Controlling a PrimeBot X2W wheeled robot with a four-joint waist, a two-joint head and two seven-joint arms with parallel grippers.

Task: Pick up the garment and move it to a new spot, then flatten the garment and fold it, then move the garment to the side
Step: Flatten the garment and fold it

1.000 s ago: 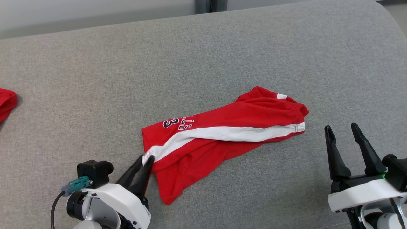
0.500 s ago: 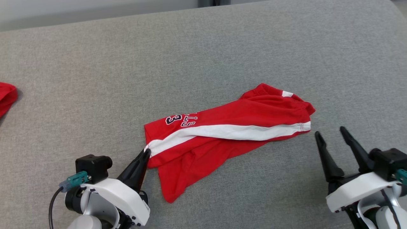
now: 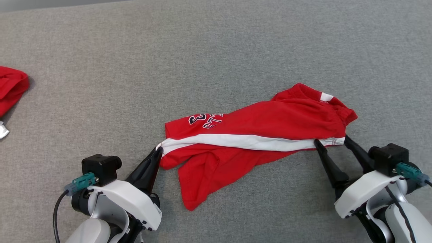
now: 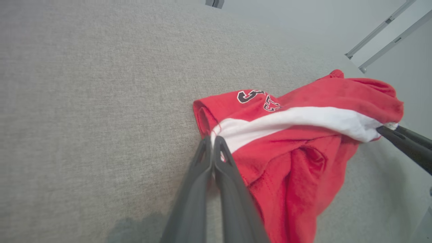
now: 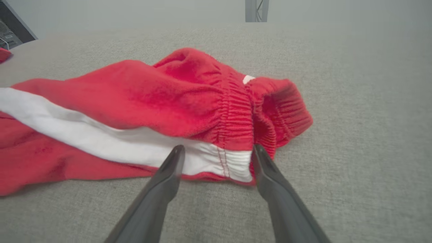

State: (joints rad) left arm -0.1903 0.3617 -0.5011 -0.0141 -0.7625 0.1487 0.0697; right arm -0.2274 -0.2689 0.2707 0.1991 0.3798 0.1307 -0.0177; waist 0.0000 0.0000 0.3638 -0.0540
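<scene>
The garment [image 3: 256,128] is a pair of red shorts with a white side stripe and dark lettering, lying crumpled on the grey fabric surface [image 3: 216,50]. My left gripper [image 3: 158,151] is shut on the hem end of the white stripe [image 4: 236,130], at the garment's left tip. My right gripper [image 3: 330,141] stands open at the waistband end, one finger on each side of the white stripe's end [image 5: 233,162]. The elastic waistband [image 5: 266,108] bunches just beyond the right fingertips [image 5: 177,153].
Another red piece of cloth [image 3: 10,87] lies at the far left edge of the surface, with a small white scrap [image 3: 2,130] below it. Bare grey fabric stretches behind and in front of the garment. A metal frame [image 5: 255,10] stands beyond the far edge.
My left gripper has shut on the stripe's hem end. My right gripper has moved left and down to straddle the waistband end. The head camera has tilted down.
</scene>
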